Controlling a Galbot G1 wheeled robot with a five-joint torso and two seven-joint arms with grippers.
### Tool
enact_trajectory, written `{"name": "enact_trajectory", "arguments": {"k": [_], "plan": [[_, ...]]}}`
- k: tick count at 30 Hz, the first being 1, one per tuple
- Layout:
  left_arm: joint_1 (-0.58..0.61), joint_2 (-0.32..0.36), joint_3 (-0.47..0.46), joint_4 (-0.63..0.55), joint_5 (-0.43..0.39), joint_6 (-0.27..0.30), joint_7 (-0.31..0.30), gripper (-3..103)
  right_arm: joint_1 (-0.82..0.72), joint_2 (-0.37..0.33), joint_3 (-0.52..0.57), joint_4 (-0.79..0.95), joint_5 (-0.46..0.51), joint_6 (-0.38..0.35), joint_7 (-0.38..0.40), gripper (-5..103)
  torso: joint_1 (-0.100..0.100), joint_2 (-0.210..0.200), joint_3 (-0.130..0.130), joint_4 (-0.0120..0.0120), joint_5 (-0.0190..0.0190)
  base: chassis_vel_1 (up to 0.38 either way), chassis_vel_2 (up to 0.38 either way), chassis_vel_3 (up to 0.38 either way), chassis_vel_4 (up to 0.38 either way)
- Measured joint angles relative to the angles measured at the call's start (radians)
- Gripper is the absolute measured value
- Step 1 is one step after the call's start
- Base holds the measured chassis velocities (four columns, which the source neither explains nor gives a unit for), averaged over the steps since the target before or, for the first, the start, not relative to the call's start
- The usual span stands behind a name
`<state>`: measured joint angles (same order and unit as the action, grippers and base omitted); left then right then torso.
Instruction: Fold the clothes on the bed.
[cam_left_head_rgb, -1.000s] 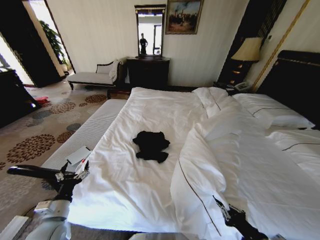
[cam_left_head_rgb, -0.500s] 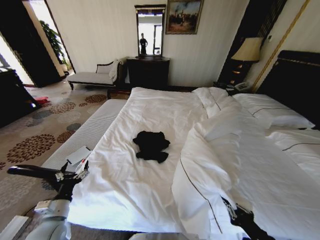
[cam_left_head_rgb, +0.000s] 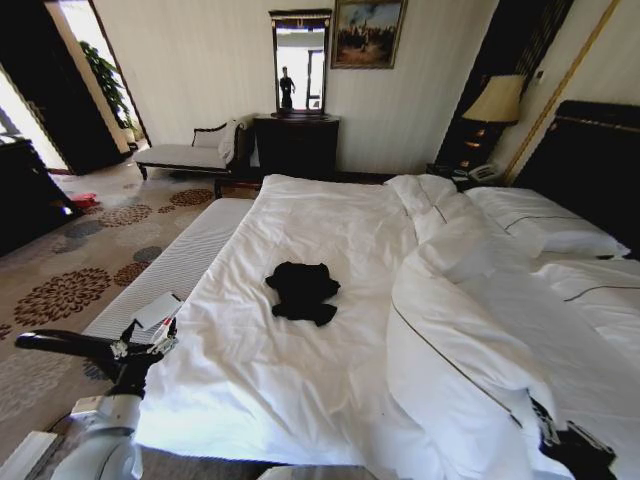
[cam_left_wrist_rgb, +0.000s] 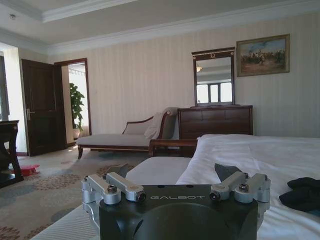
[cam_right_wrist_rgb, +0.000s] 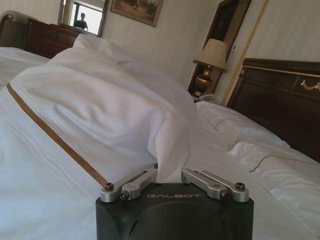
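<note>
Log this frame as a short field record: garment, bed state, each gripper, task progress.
garment: black cotton T-shirt, crumpled, mid-bed, untouched
bed: large bed with white sheet; white duvet with a thin brown stripe bunched toward the headboard side
left gripper: open, holding nothing, off the bed's near corner
right gripper: shut on a fold of the duvet, at the near edge
progress: folding not yet begun

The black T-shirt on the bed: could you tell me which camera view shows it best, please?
The head view shows it best: the black T-shirt lies crumpled, whole and unobstructed, on the white duvet. The left wrist view catches just a dark edge of it beyond the left gripper.
</note>
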<state>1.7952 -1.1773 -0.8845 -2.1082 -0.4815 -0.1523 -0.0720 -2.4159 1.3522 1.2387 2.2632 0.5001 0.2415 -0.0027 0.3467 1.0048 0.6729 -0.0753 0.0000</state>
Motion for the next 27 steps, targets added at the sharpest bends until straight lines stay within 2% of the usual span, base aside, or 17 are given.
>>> {"name": "enact_trajectory", "arguments": {"k": [7,11,19,27], "plan": [[-0.022,0.005,0.004,0.012,-0.01,0.002,-0.003,99,0.027,0.019,0.099,-0.052,0.01,0.001,0.026,1,0.0,0.0,0.0,0.0,0.0,0.0,0.0,0.0,0.0],[-0.016,0.018,0.005,0.014,-0.026,0.004,-0.006,97,0.063,0.037,0.166,-0.154,0.03,0.002,0.03,1,0.0,0.0,0.0,0.0,0.0,0.0,0.0,0.0,0.0],[-0.058,0.024,0.012,0.024,-0.036,0.02,-0.017,99,0.121,0.013,0.271,-0.351,0.077,-0.009,0.032,1,0.0,0.0,0.0,-0.0004,0.0002,0.0,0.0,0.0,0.0],[-0.055,0.024,0.022,0.052,-0.035,0.009,-0.016,101,0.14,0.007,0.309,-0.454,0.089,-0.022,0.038,1,0.0,0.0,0.0,0.0,-0.0001,0.0,0.0,0.0,0.0]]}}
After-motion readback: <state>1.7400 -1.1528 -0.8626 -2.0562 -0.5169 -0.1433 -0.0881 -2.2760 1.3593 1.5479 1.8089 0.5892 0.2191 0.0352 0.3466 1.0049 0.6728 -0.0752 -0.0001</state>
